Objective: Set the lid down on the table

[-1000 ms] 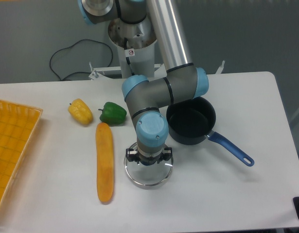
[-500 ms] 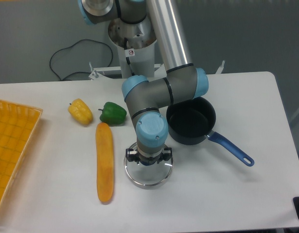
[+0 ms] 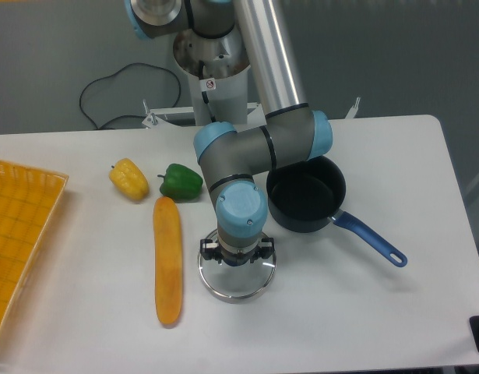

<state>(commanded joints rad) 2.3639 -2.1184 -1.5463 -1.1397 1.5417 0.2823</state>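
Observation:
The lid (image 3: 237,282), a clear glass disc with a silver rim, lies low on or just over the white table (image 3: 364,312), left of the dark saucepan (image 3: 306,193). My gripper (image 3: 237,258) points straight down over the lid's centre. The wrist hides most of the blue knob, so I cannot see whether the jaws are shut on the knob or apart from it.
A long orange vegetable (image 3: 167,259) lies just left of the lid. A green pepper (image 3: 181,181) and a yellow pepper (image 3: 129,178) sit behind it. An orange gridded tray (image 3: 17,234) is at the far left. The saucepan's blue handle (image 3: 370,239) points right and forward.
The wrist and the lid have shifted very slightly to the left. Nothing else has moved.

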